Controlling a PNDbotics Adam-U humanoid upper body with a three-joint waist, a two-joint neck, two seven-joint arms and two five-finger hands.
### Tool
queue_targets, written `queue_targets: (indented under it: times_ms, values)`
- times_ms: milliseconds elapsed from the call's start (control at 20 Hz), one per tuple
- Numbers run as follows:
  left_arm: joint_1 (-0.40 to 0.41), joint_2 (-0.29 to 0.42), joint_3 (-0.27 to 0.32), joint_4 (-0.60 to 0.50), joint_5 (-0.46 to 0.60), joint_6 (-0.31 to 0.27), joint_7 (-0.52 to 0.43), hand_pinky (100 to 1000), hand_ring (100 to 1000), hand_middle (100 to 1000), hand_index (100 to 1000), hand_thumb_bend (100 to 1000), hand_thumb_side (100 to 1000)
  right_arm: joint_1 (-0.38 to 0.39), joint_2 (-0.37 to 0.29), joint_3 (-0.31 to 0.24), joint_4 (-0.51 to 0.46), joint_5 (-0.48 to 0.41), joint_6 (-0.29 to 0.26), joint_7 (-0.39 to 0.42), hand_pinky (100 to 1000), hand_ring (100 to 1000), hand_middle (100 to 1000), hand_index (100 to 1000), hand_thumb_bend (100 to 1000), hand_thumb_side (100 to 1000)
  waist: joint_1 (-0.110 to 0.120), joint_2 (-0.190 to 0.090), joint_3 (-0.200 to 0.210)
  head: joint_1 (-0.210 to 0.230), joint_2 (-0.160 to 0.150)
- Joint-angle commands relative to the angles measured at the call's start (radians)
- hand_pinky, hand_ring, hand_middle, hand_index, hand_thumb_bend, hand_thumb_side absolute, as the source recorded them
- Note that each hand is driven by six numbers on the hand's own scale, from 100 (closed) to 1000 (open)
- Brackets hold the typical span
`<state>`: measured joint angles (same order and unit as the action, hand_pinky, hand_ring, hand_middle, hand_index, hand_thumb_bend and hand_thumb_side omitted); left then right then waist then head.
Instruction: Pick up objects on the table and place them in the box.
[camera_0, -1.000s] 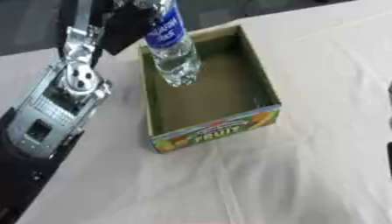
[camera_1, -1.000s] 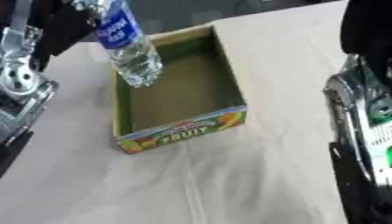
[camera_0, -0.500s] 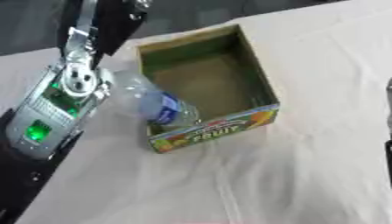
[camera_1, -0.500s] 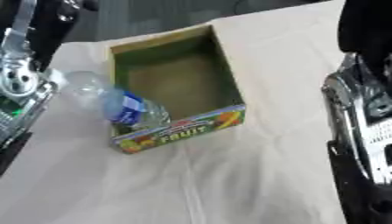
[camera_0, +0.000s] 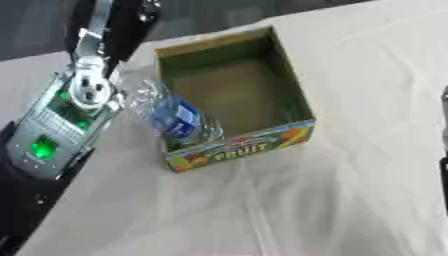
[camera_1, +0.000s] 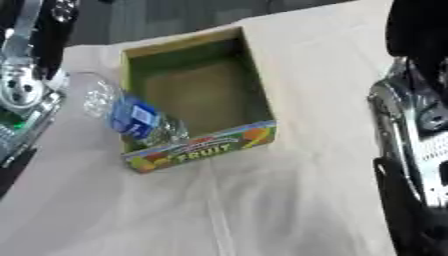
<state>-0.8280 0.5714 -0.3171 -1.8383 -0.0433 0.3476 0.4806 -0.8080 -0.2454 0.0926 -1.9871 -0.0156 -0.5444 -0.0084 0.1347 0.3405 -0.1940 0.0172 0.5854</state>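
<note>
Bottle (camera_0: 172, 116): a clear plastic bottle with a blue label is seen tilted across the box's left wall, its lower end down in the near left corner and its upper end out over the rim toward the left arm. It is judged only partly placed, since it leans on the wall instead of lying flat on the floor.

Box (camera_0: 293, 95): an open cardboard tray with a green lining and a "FRUIT" front panel is set on the counter (camera_0: 350, 200), mouth up, so that things can be dropped in from above. Apart from the bottle's lower end, nothing is seen inside.

Left arm (camera_0: 61, 120): a silver and black forearm with a green light is shown just beside the bottle's upper end, along the box's left side. Contact between the two cannot be made out.

Left robot hand: it is cut off beyond the top edge, so whether its fingers are apart or together cannot be told.

Right arm (camera_1: 420, 150): in both eye views, though barely in the left, its silver and black casing is shown at the right edge, well apart from the box. Its robot hand is not shown.

Hard to make out: the bottle's cap end is blurred against the cloth, and the label's print cannot be read.
</note>
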Motion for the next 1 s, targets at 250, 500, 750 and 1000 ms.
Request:
queue_targets:
  times_ms: [250, 500, 750, 1000]
  values:
    - [0.067, 0.061, 0.056, -0.151, -0.014, -0.109, 0.137, 764, 806, 1000, 943, 240, 1000, 0.005, 0.003, 0.004, -0.013, -0.006, 0.012, 0.014, 763, 890, 924, 930, 100, 1000, -0.036, -0.014, 0.060, -0.025, 0.013]
    - [0.128, 0.082, 0.097, -0.161, -0.060, -0.197, 0.172, 823, 828, 1000, 952, 311, 1000, 0.013, 0.002, 0.001, -0.013, -0.006, 0.018, 0.018, 762, 893, 924, 931, 100, 1000, -0.063, -0.009, 0.117, -0.032, 0.019]
    - [0.159, 0.092, 0.130, -0.162, -0.109, -0.293, 0.169, 833, 844, 1000, 950, 287, 1000, 0.019, 0.002, -0.003, -0.013, -0.006, 0.022, 0.019, 762, 894, 924, 932, 100, 1000, -0.084, -0.010, 0.163, -0.038, 0.027]
    - [0.179, 0.073, 0.166, -0.162, -0.187, -0.427, 0.165, 840, 851, 1000, 946, 319, 1000, 0.022, 0.006, -0.005, -0.013, -0.006, 0.022, 0.019, 762, 895, 924, 932, 100, 1000, -0.106, -0.011, 0.202, -0.046, 0.032]
